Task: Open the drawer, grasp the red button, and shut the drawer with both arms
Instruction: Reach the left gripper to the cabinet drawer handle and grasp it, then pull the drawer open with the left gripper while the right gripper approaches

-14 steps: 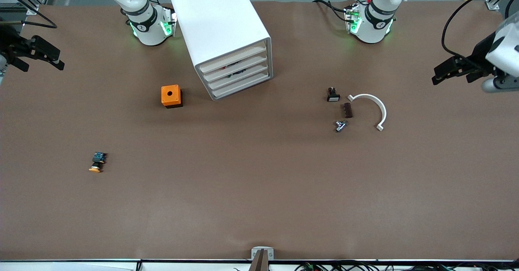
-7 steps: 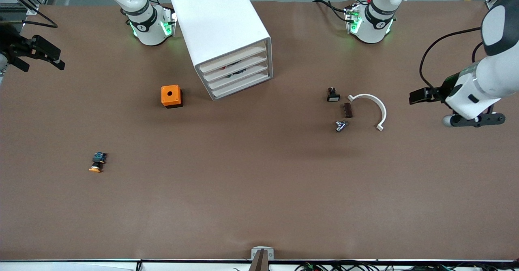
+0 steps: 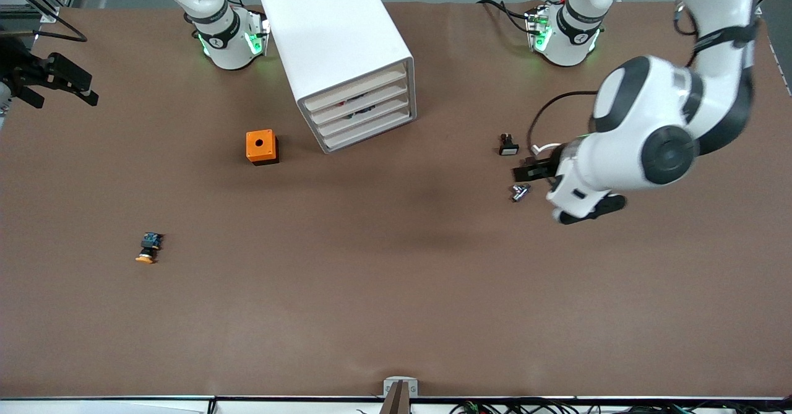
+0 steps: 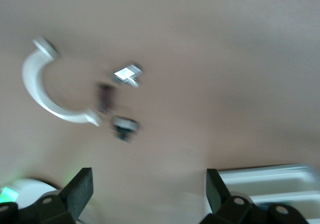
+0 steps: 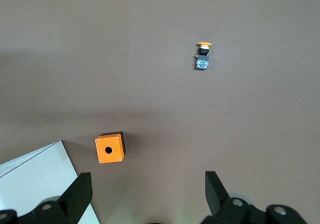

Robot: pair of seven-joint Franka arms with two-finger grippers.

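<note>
The white cabinet (image 3: 337,36) stands near the right arm's base. Its three drawers (image 3: 361,109) are all shut. A corner of it shows in the left wrist view (image 4: 280,184) and in the right wrist view (image 5: 35,179). The red-capped button is hidden. My left gripper (image 3: 525,171) is open and empty in the air over a cluster of small parts; the left wrist view (image 4: 147,194) shows its jaws wide apart. My right gripper (image 3: 86,91) is open and empty, and waits over the table edge at the right arm's end; it also shows in the right wrist view (image 5: 147,194).
An orange cube with a hole (image 3: 262,146) (image 5: 109,148) sits beside the cabinet. A button with an orange-yellow cap (image 3: 147,247) (image 5: 202,55) lies nearer the front camera. The cluster holds a white C-shaped piece (image 4: 47,91), a brown block (image 4: 105,97), a metal piece (image 3: 520,192) and a small black part (image 3: 508,145).
The left arm has swung in from the left arm's end of the table, and its gripper now hangs over the small parts. The right arm has not moved.
</note>
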